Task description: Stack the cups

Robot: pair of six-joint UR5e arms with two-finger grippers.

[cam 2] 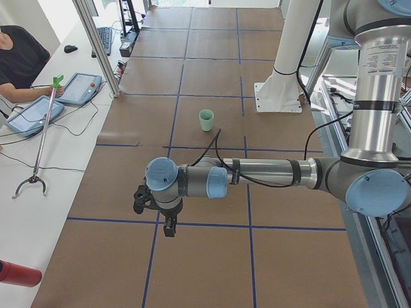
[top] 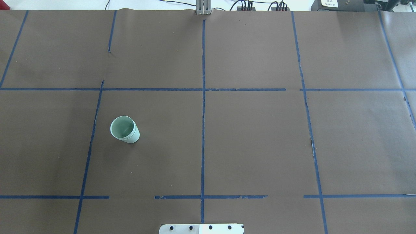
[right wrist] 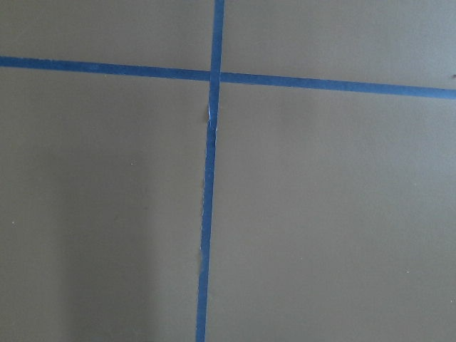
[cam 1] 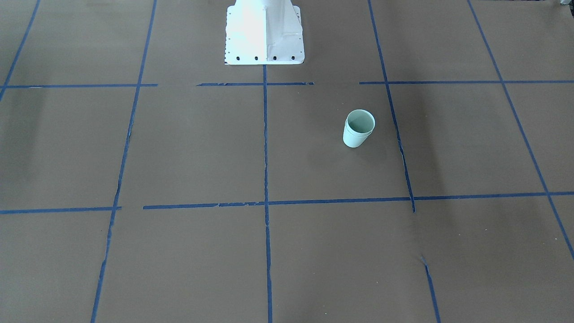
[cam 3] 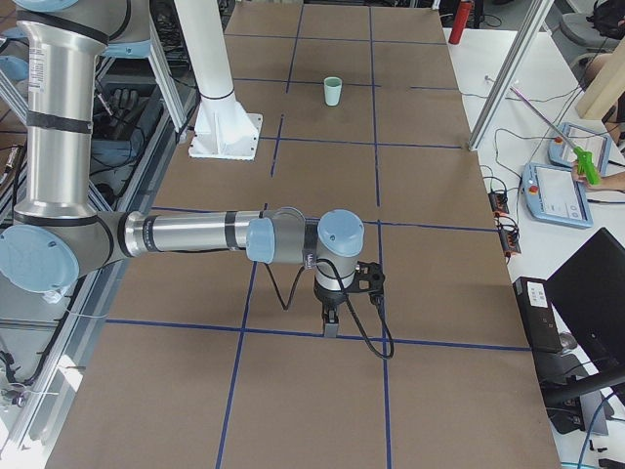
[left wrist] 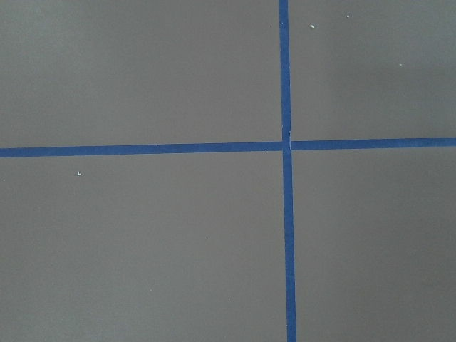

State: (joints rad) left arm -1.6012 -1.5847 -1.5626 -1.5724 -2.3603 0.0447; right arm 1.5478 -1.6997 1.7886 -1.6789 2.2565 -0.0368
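Two small pale mint-green tapered plastic cups (top: 124,129) stood upright as one stack on the brown paper-covered desk (top: 260,146). One was nested inside the other, with a second rim showing just below the top one. The stack was on the robot's left half of the desk, at middle depth, inside a square of the blue tape grid lines (top: 203,130) and nearer that square's left line than the centre line. Nothing touched it.

Both arms hung well apart from the stack, at opposite ends of the desk. The left pincer (cam 2: 168,228) pointed down above a tape crossing and held nothing. It appeared only in a side view, so whether it was released or clenched could not be told. The same went for the right pincer (cam 3: 330,327), which was empty and pointing down at the far right end.

The stacking looked done, so the remaining risks seemed small:
- **Uneven seating:** the two rims looked slightly offset, so the inner cup might have been sitting unevenly. A knock to the desk could then rock or tip the light stack.
- **Low sweep:** an arm travelling low across the left half could strike the stack and send it rolling.
- **Renewed grip:** pinching only the upper rim could lift both cups if they had wedged together.
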